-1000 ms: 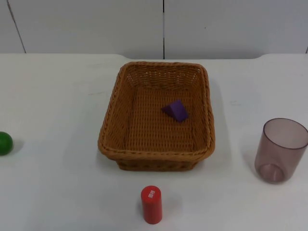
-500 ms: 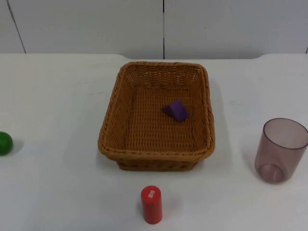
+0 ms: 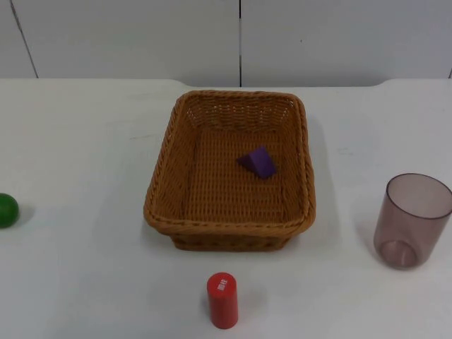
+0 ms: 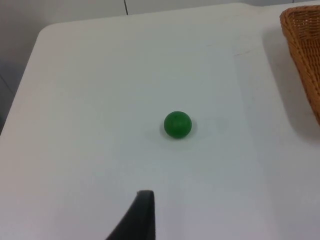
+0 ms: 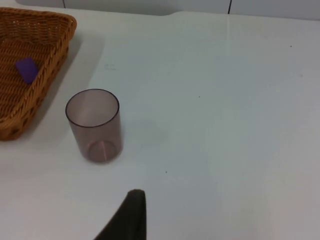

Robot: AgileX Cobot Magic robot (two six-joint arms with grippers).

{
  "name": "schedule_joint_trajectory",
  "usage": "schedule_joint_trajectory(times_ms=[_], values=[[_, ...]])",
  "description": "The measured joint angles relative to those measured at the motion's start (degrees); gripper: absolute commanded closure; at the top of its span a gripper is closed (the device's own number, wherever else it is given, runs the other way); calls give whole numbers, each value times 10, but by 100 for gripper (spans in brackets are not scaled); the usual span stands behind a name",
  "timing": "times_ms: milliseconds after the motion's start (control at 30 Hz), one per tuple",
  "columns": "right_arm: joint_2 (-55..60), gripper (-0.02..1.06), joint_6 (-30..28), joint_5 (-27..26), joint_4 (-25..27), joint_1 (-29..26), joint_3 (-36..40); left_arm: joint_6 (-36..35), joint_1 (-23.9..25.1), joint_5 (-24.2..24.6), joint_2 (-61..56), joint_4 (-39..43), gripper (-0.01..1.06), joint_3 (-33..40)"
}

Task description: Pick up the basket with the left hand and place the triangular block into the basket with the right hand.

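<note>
The brown wicker basket (image 3: 229, 227) rests on the white table at its middle. A purple triangular block (image 3: 258, 162) lies inside it, right of the basket's centre. My left gripper (image 4: 142, 220) waits above the table's left part, looking past a green ball toward the basket's rim (image 4: 305, 55). My right gripper (image 5: 131, 217) waits above the table's right part, short of a cup; from there the basket (image 5: 50, 80) and the block (image 5: 26, 69) in it are visible. Neither gripper holds anything that I can see.
A green ball (image 3: 7, 210) (image 4: 177, 124) lies on the table's left part. A red cylinder (image 3: 222, 300) stands in front of the basket. A tinted see-through cup (image 3: 412, 220) (image 5: 95, 125) stands upright to the basket's right.
</note>
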Motion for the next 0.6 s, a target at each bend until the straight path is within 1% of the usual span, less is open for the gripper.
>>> schedule_joint_trajectory(times_ms=[600], values=[[0, 0, -1, 0, 0, 0, 0, 0, 0, 0, 0, 0, 0, 0]])
